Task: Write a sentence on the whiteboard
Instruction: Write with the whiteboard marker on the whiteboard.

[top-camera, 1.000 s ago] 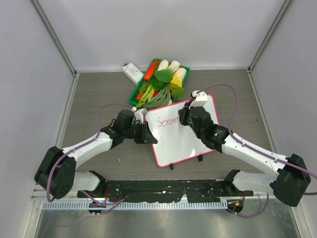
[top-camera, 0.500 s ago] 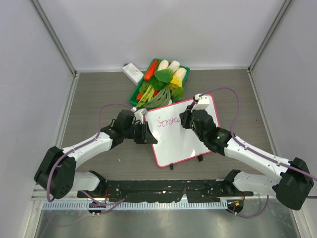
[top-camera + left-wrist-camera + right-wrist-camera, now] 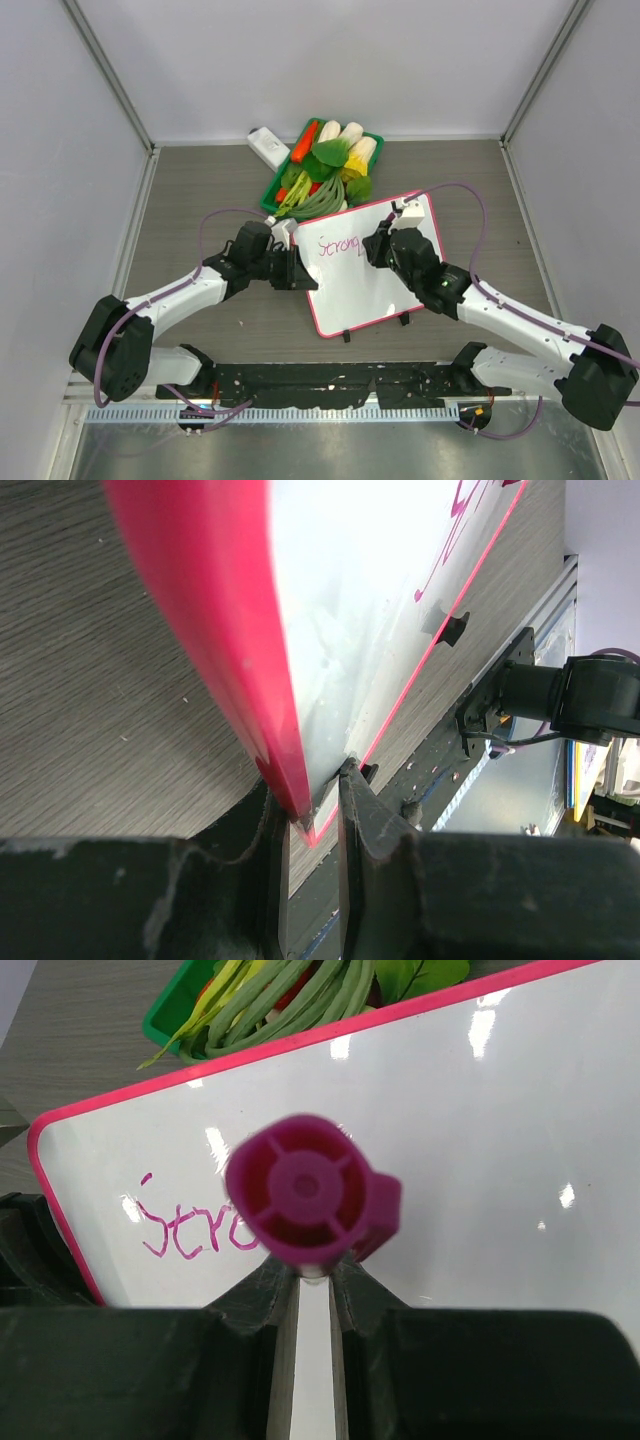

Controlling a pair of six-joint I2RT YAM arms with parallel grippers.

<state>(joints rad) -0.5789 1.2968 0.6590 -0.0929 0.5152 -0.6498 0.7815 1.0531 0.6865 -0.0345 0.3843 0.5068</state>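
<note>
The whiteboard (image 3: 365, 290), white with a pink rim, stands tilted on the table. My left gripper (image 3: 300, 270) is shut on its left edge; the left wrist view shows the jaws (image 3: 312, 800) pinching the pink rim (image 3: 215, 630). My right gripper (image 3: 378, 240) hovers over the board's upper middle, shut on a magenta marker (image 3: 305, 1195) seen end-on. The marker's tip is hidden. The sentence (image 3: 338, 246) is one magenta word reading roughly "Strong", and the marker covers its end in the right wrist view (image 3: 190, 1230).
A green basket (image 3: 272, 190) of vegetables touches the board's far edge. A small white block (image 3: 266, 146) lies beside it at the back. Black feet (image 3: 405, 320) stick out under the board's near edge. Grey walls close in both sides.
My right gripper has slid a little down the board with the marker, and the word's last letter has gained a tail. The left gripper and the board have not moved.
</note>
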